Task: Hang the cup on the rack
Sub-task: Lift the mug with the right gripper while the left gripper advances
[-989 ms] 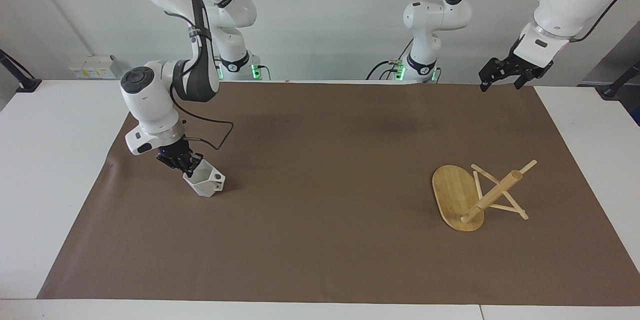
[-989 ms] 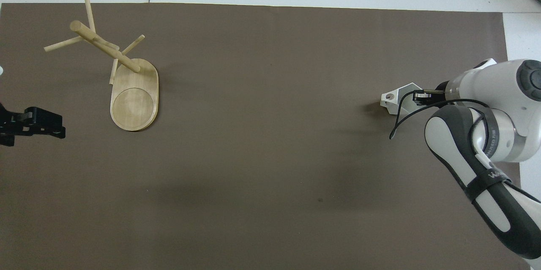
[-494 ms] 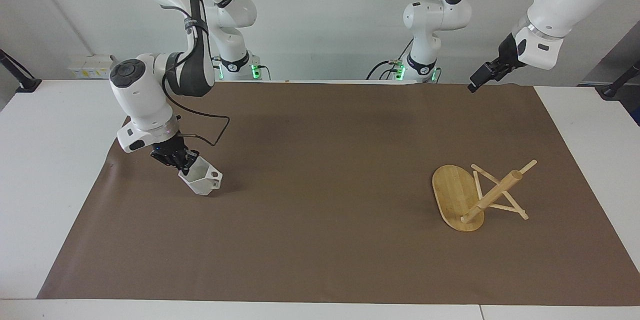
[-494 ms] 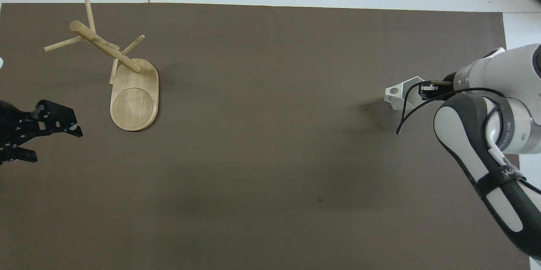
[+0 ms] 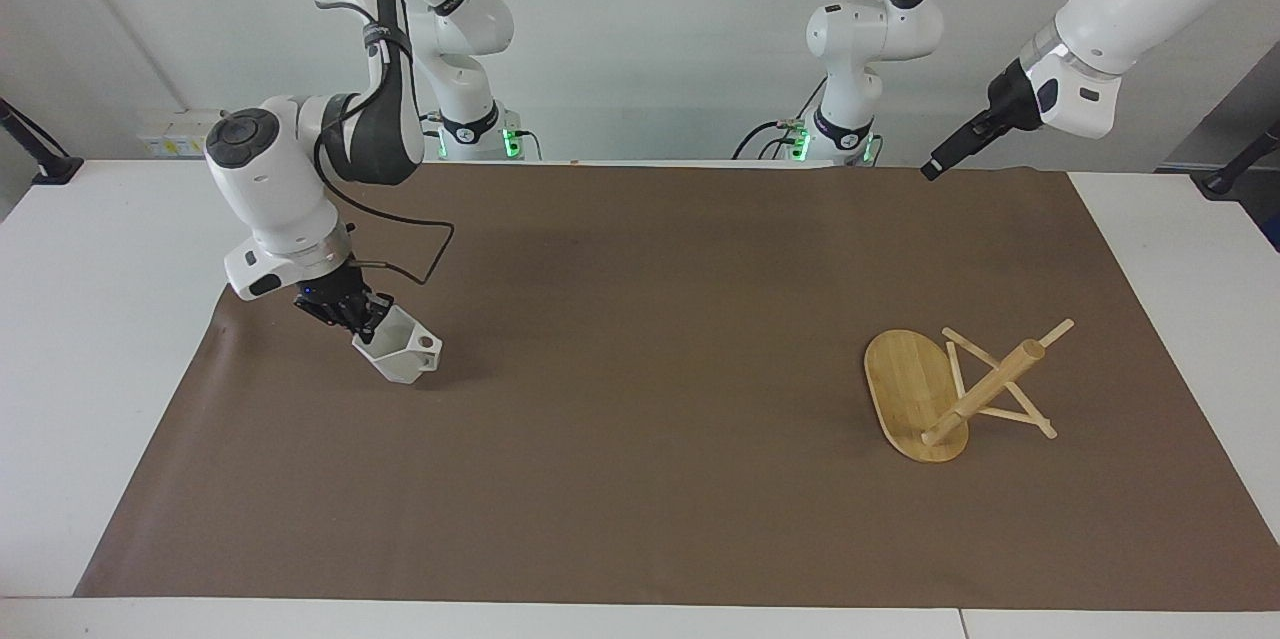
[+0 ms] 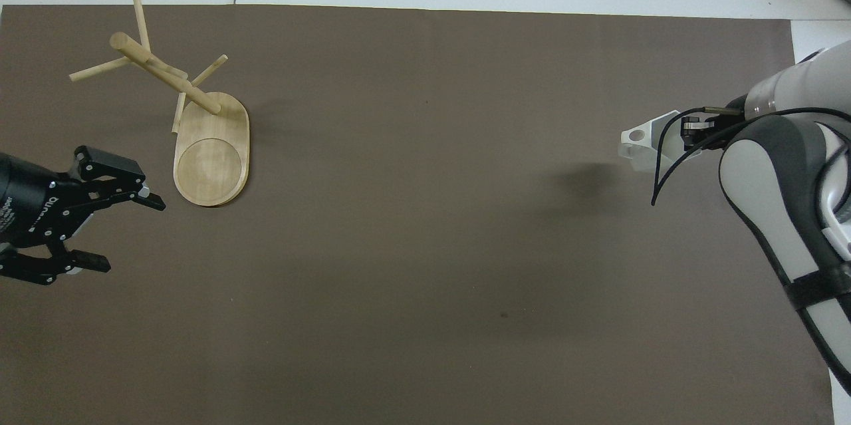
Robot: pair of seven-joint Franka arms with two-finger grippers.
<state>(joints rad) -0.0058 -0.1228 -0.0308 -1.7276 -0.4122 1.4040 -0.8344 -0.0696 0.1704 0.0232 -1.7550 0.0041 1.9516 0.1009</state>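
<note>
The white faceted cup (image 5: 402, 357) (image 6: 639, 143) hangs tilted just above the brown mat (image 5: 650, 339) at the right arm's end, its shadow on the mat beneath it. My right gripper (image 5: 366, 321) (image 6: 686, 132) is shut on the cup's rim. The bamboo rack (image 5: 912, 389) (image 6: 213, 153) lies tipped over at the left arm's end. It rests on the edge of its oval base and on its pegs, with the post (image 5: 985, 387) (image 6: 165, 75) slanting up. My left gripper (image 5: 937, 167) (image 6: 128, 233) hangs open and empty, high over the mat beside the rack's base.
The brown mat covers most of the white table (image 5: 110, 319). A dark cable (image 5: 420, 259) loops from the right wrist beside the cup. Both arm bases (image 5: 470, 134) stand at the table's robot edge.
My right gripper has lifted the cup off the mat and drawn it a little toward the right arm's end. My left gripper has turned and swung in over the mat toward the rack.
</note>
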